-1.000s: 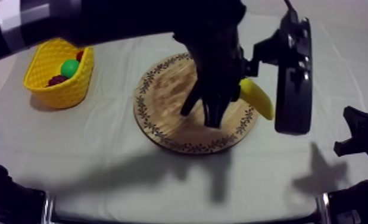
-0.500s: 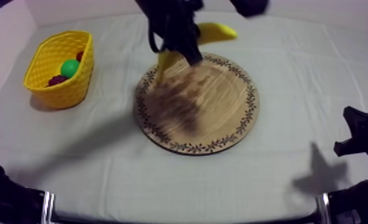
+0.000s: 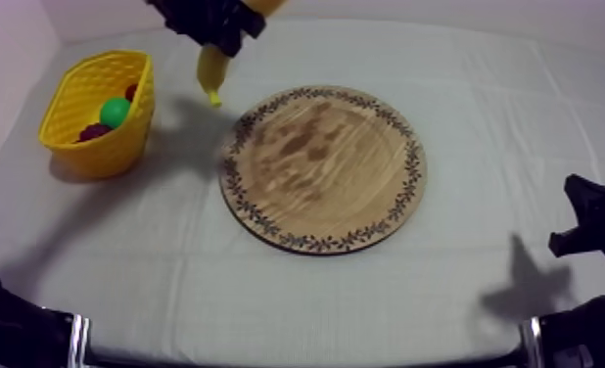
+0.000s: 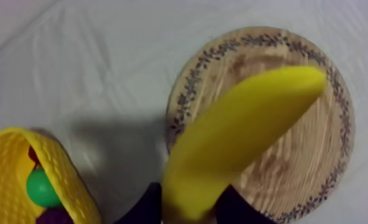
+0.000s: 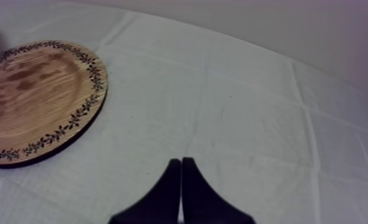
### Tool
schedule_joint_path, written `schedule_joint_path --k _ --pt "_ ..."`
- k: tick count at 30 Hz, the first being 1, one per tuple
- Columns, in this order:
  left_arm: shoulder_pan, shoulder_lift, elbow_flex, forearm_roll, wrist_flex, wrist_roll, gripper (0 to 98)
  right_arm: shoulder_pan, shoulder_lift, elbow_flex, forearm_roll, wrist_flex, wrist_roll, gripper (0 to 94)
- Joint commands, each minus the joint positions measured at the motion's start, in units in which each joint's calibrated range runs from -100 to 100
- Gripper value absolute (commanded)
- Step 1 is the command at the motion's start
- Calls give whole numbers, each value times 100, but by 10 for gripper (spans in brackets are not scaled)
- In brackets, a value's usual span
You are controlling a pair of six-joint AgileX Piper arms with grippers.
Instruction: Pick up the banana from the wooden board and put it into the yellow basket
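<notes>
— Since the wooden board (image 3: pixel 321 166) is seen bare, can the pick-up be counted as done?

— It can. The banana (image 3: pixel 211 70) is held clear of the table (image 3: pixel 169 284) by the left gripper (image 4: pixel 190 207). Its fingers (image 4: pixel 146 208) are clamped round the middle of the fruit, and both ends jut out free.

— Where is the banana placed just now?

— In the top view it is found at about eleven o'clock of the board, off the rim and over the cloth. The yellow basket (image 3: pixel 91 147) stands at about ten o'clock of the board, well apart from it. The banana is thus carried between the two, not yet over the basket's mouth.

— What is left, then?

— Roughly half the carry is judged to remain. The banana has to be brought over the basket, lowered and let go. A green fruit (image 3: pixel 116 112), grapes (image 3: pixel 95 130) and a small red fruit (image 3: pixel 131 91) are already lodged inside, so room may be tight.

— And the right gripper (image 5: pixel 181 162)?

— Its fingers are pressed together on nothing. It is parked over bare cloth at about four o'clock of the board.
</notes>
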Motion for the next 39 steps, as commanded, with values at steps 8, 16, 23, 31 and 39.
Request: schedule_joint_path --k 8,16,23,31,39 --pt "-687 -196 188 157 147 374 321 2 0 1 0 -3 2 3" --pt "-1322 -424 542 153 306 365 324 2 0 1 0 -3 2 3" --pt "-1801 -533 793 147 399 331 321 2 0 1 0 -3 2 3" --pt "-2211 -608 851 153 565 294 320 2 0 1 0 -3 2 3" --pt "-2454 -617 824 140 714 244 325 2 0 1 0 -3 2 3"
